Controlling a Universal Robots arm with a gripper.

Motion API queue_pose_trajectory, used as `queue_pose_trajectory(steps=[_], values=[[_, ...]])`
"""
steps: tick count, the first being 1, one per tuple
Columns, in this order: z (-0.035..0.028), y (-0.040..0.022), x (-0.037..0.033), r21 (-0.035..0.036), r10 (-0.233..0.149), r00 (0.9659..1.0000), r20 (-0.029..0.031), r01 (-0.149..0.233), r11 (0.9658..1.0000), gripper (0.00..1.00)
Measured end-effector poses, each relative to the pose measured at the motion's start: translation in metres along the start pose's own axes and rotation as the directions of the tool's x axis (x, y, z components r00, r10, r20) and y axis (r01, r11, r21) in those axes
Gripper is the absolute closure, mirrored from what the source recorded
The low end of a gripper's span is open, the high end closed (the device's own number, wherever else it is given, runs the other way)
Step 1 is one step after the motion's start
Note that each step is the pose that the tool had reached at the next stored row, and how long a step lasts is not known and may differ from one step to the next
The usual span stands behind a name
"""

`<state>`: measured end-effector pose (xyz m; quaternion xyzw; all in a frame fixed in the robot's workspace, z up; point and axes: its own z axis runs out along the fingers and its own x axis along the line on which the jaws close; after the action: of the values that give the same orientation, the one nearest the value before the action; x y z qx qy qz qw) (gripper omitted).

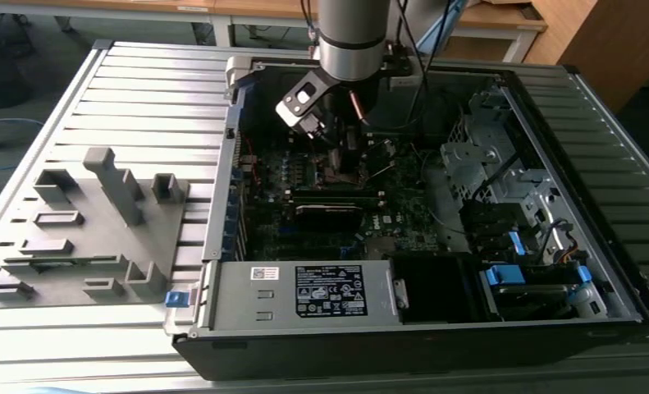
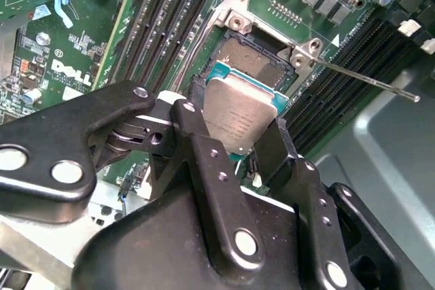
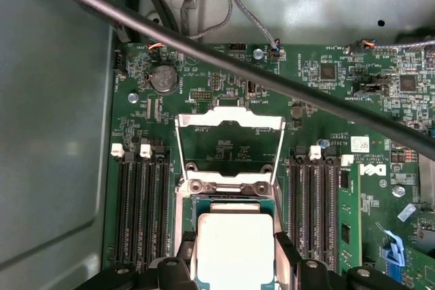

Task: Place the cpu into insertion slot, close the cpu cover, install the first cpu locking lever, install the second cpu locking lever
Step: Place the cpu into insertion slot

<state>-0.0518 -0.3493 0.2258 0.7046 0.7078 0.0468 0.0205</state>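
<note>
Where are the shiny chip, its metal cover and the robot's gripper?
cpu (image 3: 234,252), first wrist view, middle of its silver top.
cpu cover (image 3: 229,117), first wrist view, the bar opposite its hinge.
gripper (image 2: 236,104), second wrist view, midway between fingertips clasping the cpu.

A robotics lab or workshop is indicated: an opened computer case (image 1: 434,341) is laid on a ribbed metal tabletop (image 1: 149,98), a grey moulded fixture (image 1: 94,238) is set beside it, a robot arm (image 1: 352,37) is poised above, and wooden desks (image 1: 488,16) are seen behind.

slatted metal table (image 1: 138,90) | on it: open computer case (image 1: 412,351); grey fixture block (image 1: 94,230)
</note>
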Motion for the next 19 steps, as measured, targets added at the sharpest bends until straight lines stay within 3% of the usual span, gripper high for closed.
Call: queue_pose_trajectory(steps=[10, 19], values=[[0.015, -0.0025, -0.0005, -0.0002, 0.0, 1.0, 0.0003, 0.0, 1.0, 0.46], [0.0162, -0.0029, 0.0013, -0.0003, 0.0, 1.0, -0.0009, 0.0, 1.0, 0.46]])
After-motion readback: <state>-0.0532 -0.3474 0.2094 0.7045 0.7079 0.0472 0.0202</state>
